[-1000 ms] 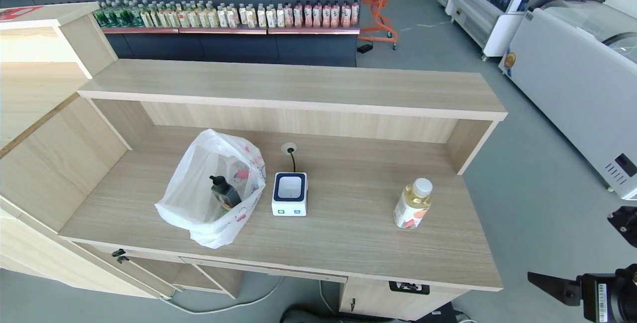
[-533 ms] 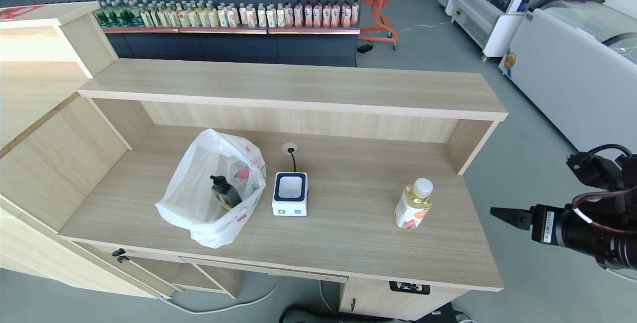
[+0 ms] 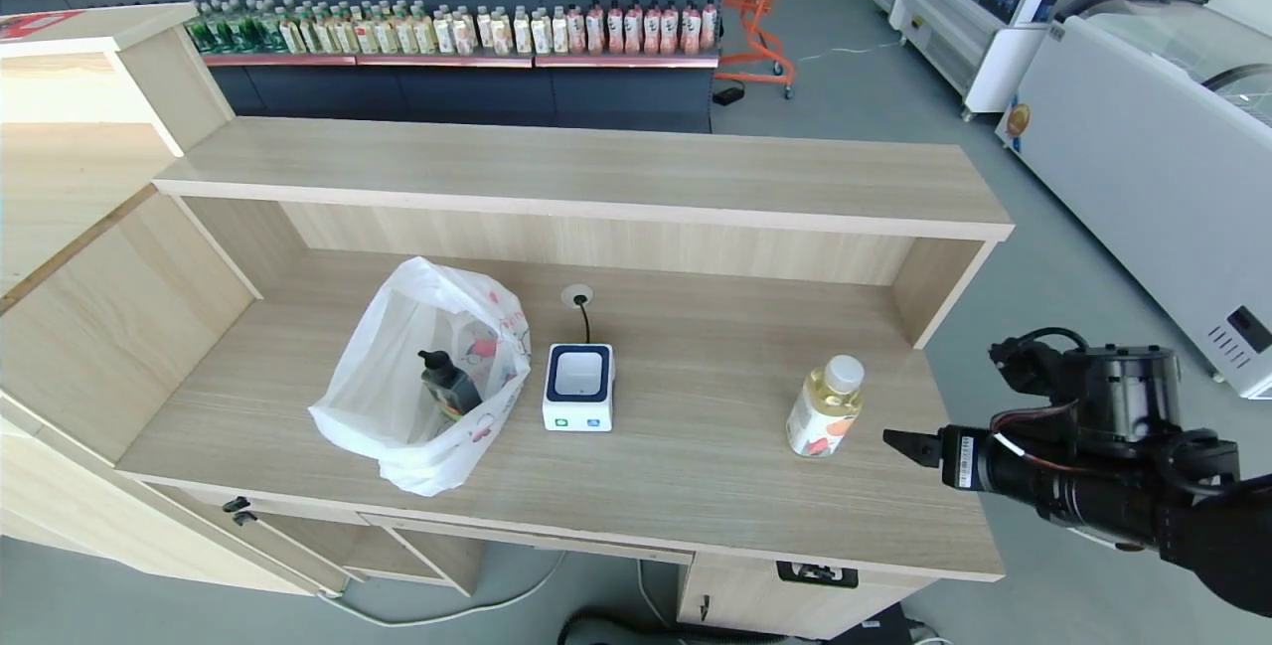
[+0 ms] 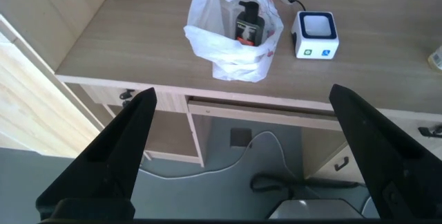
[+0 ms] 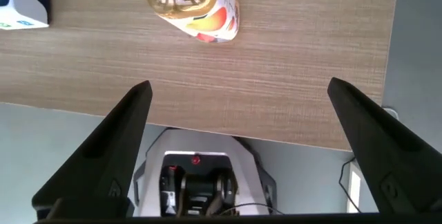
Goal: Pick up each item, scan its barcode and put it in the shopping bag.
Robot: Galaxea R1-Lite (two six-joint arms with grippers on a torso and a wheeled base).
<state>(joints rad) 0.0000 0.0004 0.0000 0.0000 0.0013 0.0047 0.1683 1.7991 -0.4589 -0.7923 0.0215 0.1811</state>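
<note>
A clear bottle of yellowish drink (image 3: 826, 406) with a white cap stands upright on the right part of the wooden counter (image 3: 696, 466). My right gripper (image 3: 902, 446) hovers just to its right over the counter's right end, open and holding nothing; in the right wrist view the bottle (image 5: 193, 3) lies ahead of the spread fingers (image 5: 124, 141). The white shopping bag (image 3: 417, 387) sits on the left with a dark pump bottle (image 3: 449, 385) inside. A white scanner (image 3: 578, 387) stands between bag and bottle. My left gripper (image 4: 243, 92) is open, in front of the counter edge, facing the bag (image 4: 231, 41).
A raised shelf (image 3: 596, 178) runs along the counter's back and side walls close it left and right. A cable (image 3: 584, 317) leads from the scanner to a hole behind it. Freezers (image 3: 1143, 148) stand on the floor to the right.
My right arm has come up from the lower right and moved left, its gripper now close beside the drink bottle. Bag, scanner and bottle have not moved.
</note>
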